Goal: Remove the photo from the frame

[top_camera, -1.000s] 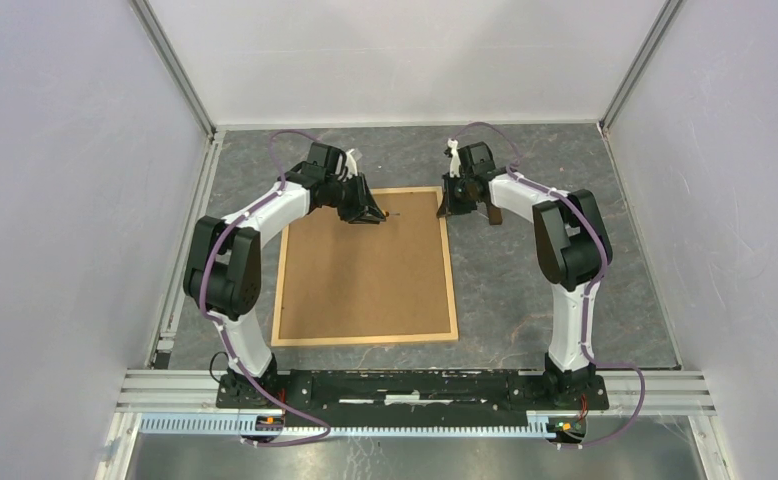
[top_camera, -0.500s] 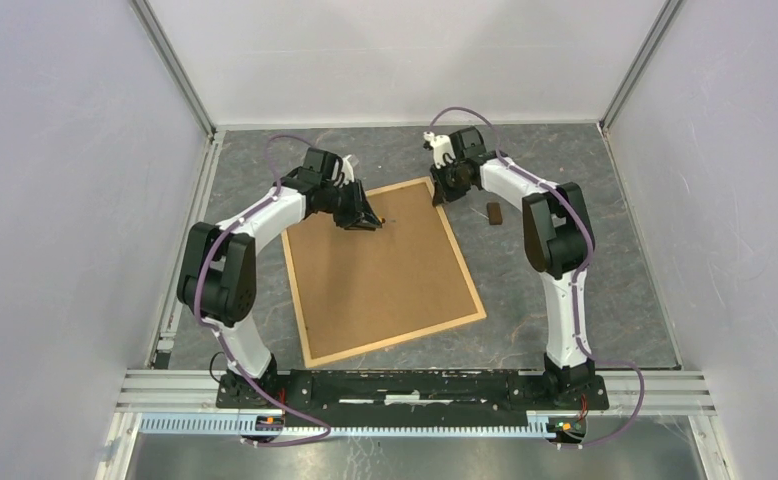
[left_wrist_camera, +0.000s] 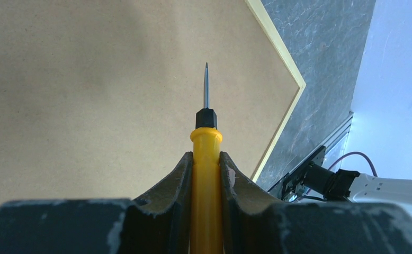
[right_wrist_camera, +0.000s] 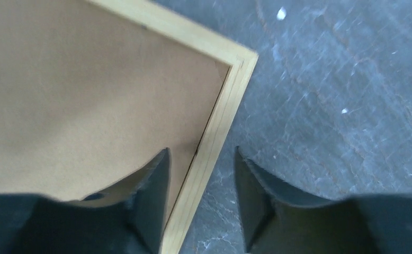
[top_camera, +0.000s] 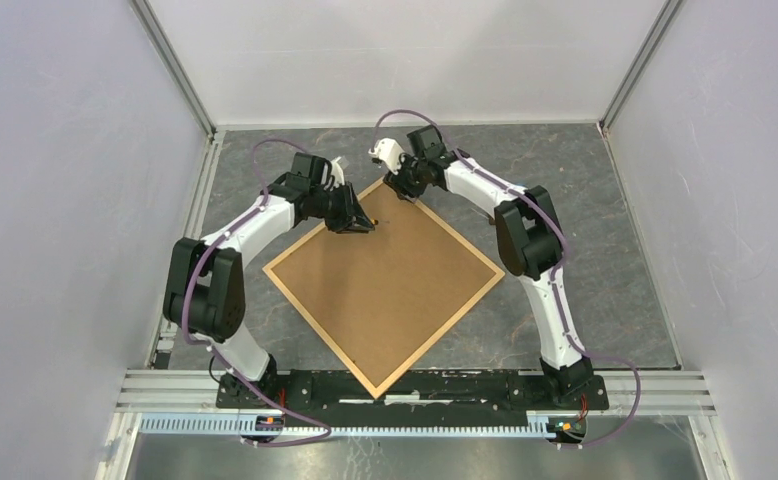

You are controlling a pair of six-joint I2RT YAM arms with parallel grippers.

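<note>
Currently, left gripper (left_wrist_camera: 206, 157): clamping yellow screwdriver (left_wrist_camera: 206, 140) over frame (left_wrist_camera: 87, 79) back;
right gripper (right_wrist_camera: 201, 153): hanging part-open, fingers (right_wrist_camera: 152, 185) straddling frame's rim

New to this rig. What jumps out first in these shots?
The frame lies back up mid-table, set corner-on like a diamond, all brown board with a light-wood rim. The left gripper is clamped on a yellow-handled screwdriver, its tip over the board near the far corner. The right gripper stands open astride the rim at that corner.
</note>
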